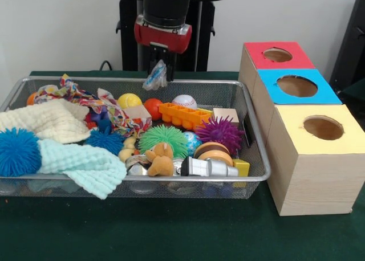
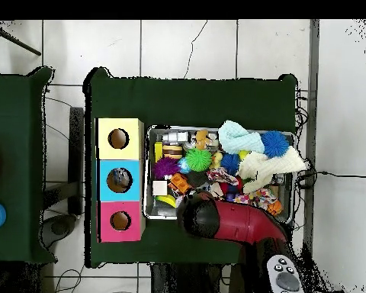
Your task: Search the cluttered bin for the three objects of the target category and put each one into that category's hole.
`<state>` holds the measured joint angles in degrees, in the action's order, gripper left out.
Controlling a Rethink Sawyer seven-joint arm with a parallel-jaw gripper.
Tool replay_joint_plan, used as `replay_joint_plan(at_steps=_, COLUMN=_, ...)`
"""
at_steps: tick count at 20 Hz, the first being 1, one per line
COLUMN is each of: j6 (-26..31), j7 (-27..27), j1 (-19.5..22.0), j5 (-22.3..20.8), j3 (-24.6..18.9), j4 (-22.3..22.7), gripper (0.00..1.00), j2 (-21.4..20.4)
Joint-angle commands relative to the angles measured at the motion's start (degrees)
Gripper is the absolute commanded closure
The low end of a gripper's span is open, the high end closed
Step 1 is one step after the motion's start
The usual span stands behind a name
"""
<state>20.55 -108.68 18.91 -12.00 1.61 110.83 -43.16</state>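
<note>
The silver wire mesh bin (image 1: 259, 158) stands on the green table, full of toys and cloths; it also shows in the overhead view (image 2: 149, 200). My gripper (image 1: 159, 67) hangs above the bin's far wall, shut on a crumpled clear bluish plastic piece (image 1: 155, 78) held just over the rim. To the right stand three wooden boxes with round holes: red top (image 1: 259, 58), blue top (image 1: 271, 93), yellow top (image 1: 296, 138). In the overhead view the arm's head (image 2: 201, 216) hides the gripper; the boxes (image 2: 102, 180) stand left of the bin.
In the bin lie a blue spiky ball (image 1: 18, 151), cream cloth (image 1: 43, 121), mint cloth (image 1: 80, 164), green spiky ball (image 1: 162, 137), purple spiky ball (image 1: 221, 131), orange block (image 1: 183, 115), baseball (image 1: 184, 102), yellow ball (image 1: 129, 100), teddy (image 1: 161, 158), silver cylinder (image 1: 208, 167).
</note>
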Motion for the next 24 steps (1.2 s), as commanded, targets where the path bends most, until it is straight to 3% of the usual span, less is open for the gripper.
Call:
replay_joint_plan(at_steps=1, j6=-2.0, j7=-16.2, j1=-1.8, j5=7.1, j3=-0.7, j4=9.4, gripper=1.00, j2=-0.7)
replay_joint_plan(at_steps=10, j6=-0.2, j7=-12.2, j1=-5.8, j5=9.7, j3=-2.6, j4=7.6, gripper=1.00, j2=-2.8)
replay_joint_plan(at_steps=24, j6=10.7, j7=-11.5, j1=-13.4, j5=14.9, j3=-1.1, j4=1.2, gripper=1.00, j2=-6.9)
